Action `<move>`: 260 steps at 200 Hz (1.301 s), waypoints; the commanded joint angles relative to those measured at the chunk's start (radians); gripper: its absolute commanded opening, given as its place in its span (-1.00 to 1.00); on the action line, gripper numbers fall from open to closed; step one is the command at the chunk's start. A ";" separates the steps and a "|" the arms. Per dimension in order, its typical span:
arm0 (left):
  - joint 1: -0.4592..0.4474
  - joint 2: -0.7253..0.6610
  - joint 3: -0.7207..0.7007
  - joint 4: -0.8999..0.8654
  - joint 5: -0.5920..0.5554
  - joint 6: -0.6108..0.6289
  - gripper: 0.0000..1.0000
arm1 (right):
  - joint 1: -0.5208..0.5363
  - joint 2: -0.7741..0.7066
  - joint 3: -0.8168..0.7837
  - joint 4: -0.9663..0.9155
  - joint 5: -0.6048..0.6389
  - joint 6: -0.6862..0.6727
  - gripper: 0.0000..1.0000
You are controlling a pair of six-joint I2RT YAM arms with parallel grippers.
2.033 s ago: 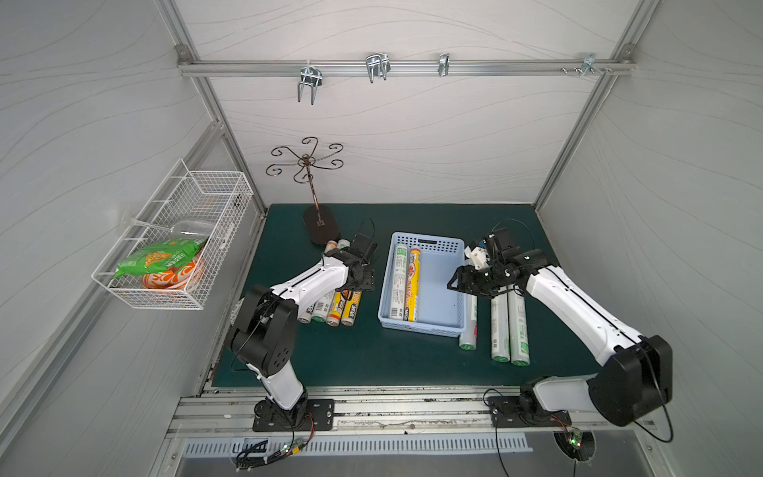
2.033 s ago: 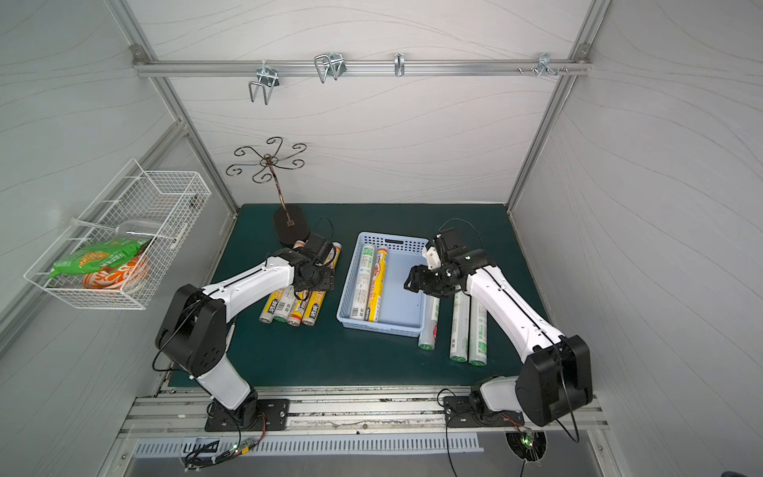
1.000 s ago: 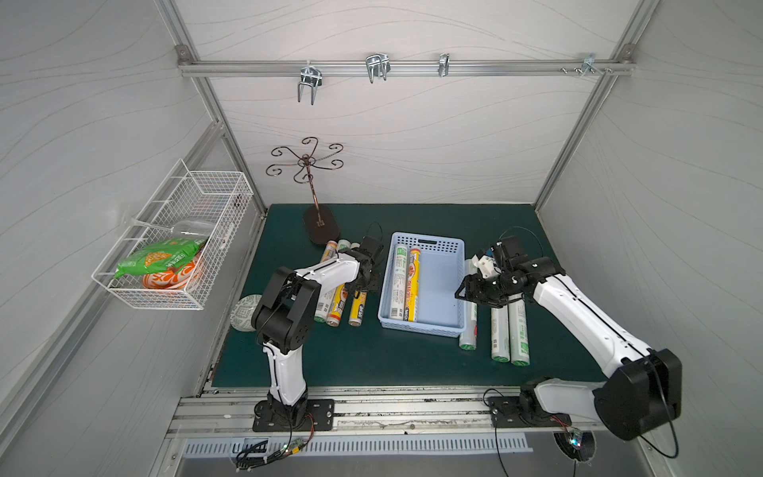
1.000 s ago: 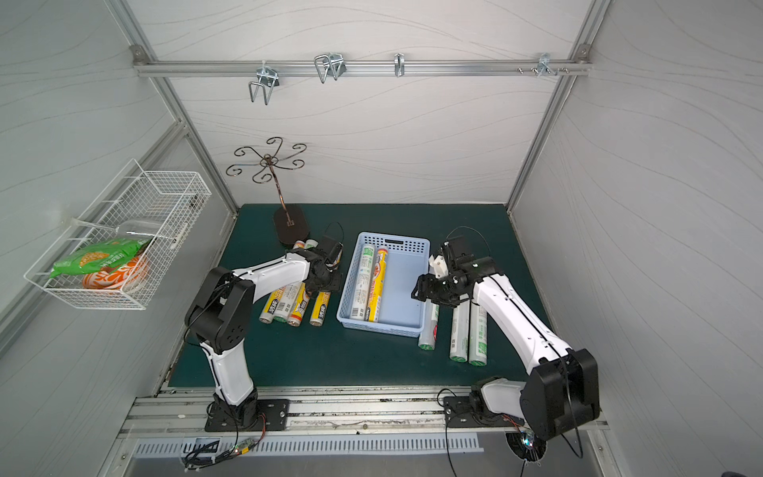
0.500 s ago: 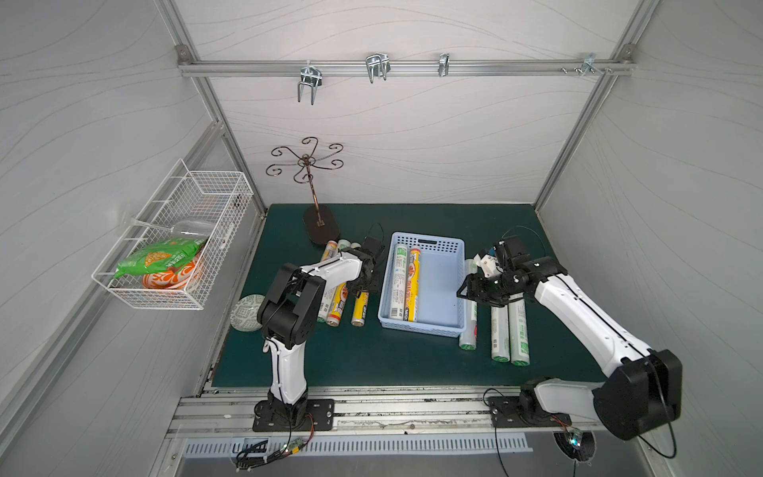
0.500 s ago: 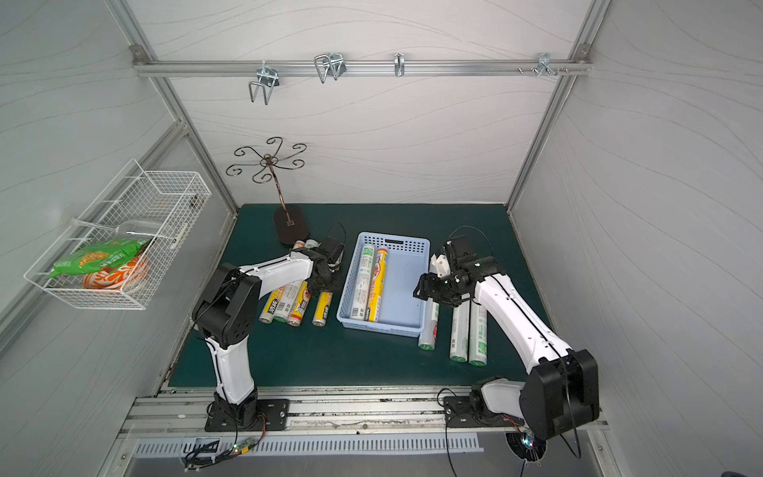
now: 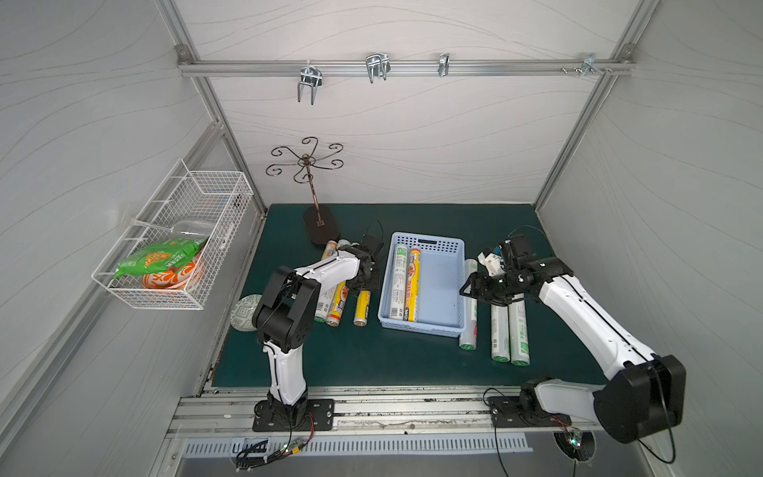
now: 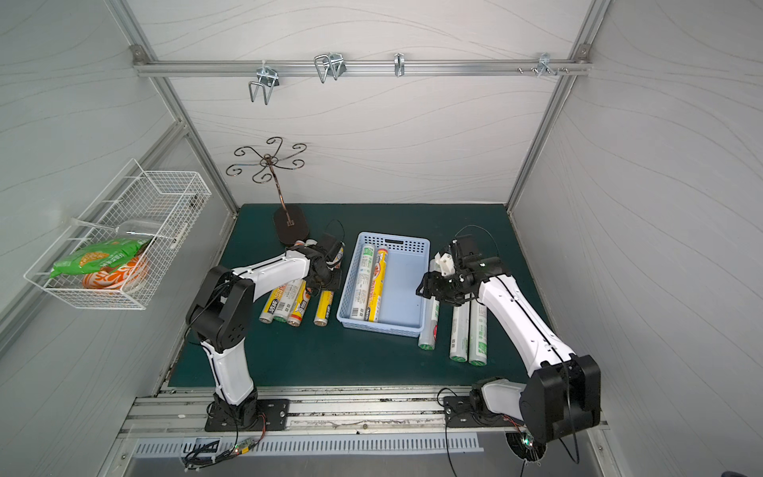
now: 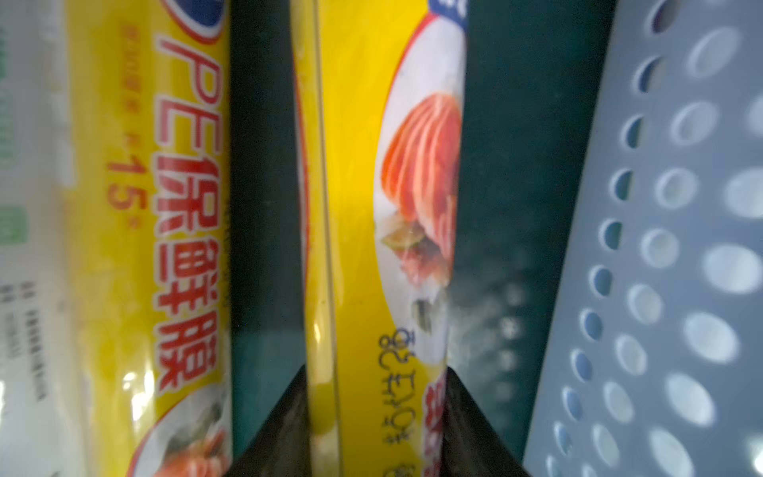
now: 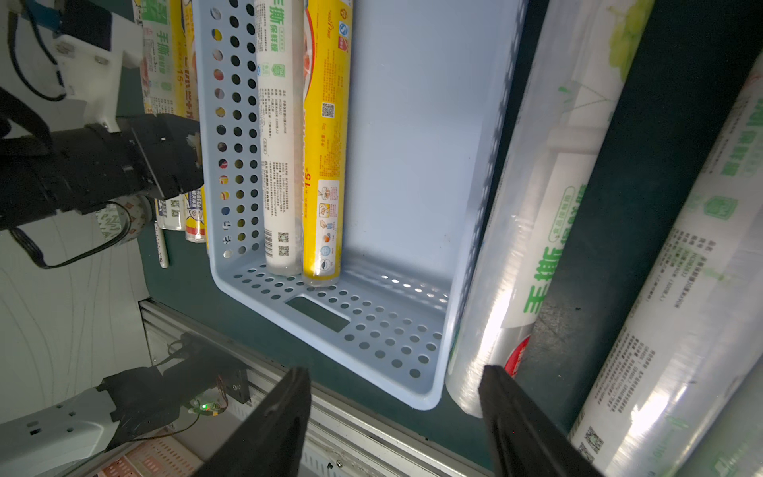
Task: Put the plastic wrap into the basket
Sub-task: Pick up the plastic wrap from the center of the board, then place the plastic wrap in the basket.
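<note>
1. Left gripper (image 9: 375,371): your jaws are closed tight on the yellow roll (image 9: 363,165), one finger on each side. The wrist view does not show whether the roll is off the mat (image 7: 371,363).
2. Yellow roll, position: just beside the basket (image 7: 439,289) on its left, lying parallel to that wall and not touching it.
3. Right gripper (image 10: 394,371): your jaws stand wide apart with nothing between them. They hang above the basket's right wall.
4. Basket, contents: a white roll (image 7: 398,285) and a second yellow roll (image 7: 413,289), side by side against the left wall.
5. Left cluster (image 8: 299,303): more rolls packed together beside the held one.
6. Right side: a loose white roll (image 7: 470,318) lies along the basket's right wall, and a white pair (image 7: 510,332) lies just beyond it, touching each other
</note>
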 commanded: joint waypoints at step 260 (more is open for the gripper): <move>-0.352 0.172 0.374 0.022 0.068 -0.320 -0.29 | -0.071 -0.040 -0.054 0.019 -0.071 0.019 0.39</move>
